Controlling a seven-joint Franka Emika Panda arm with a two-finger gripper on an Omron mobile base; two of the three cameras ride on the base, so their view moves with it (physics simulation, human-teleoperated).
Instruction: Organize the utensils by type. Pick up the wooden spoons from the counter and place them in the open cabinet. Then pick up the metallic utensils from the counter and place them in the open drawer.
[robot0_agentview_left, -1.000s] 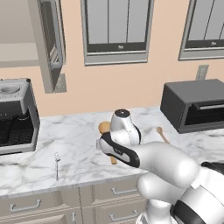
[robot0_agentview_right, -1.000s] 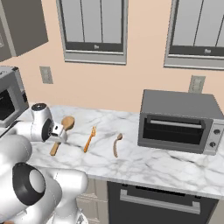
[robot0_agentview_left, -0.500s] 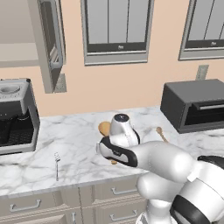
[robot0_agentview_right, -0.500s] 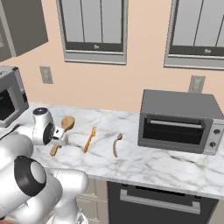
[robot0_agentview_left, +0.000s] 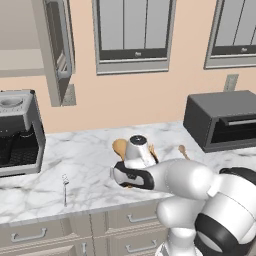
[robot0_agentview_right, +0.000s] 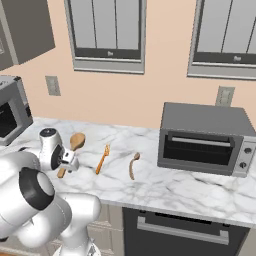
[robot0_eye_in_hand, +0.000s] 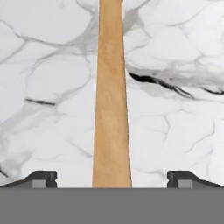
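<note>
A: Hand view puts the large light-brown wooden spoon's straight handle between your gripper's wide-open jaws, flat on the white marble counter.

B: You've dropped lower; closing now should grab it.

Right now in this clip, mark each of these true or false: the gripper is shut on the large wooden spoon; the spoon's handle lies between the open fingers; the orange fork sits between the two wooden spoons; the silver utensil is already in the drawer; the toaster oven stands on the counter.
1. The gripper is shut on the large wooden spoon. False: the jaws stand wide apart, clear of the handle on both sides.
2. The handle lies between the open fingers. True.
3. The orange fork sits between the large and the smaller wooden spoon. True.
4. The silver utensil is in the drawer. False: it lies on the counter.
5. The toaster oven stands on the counter. True.
</note>
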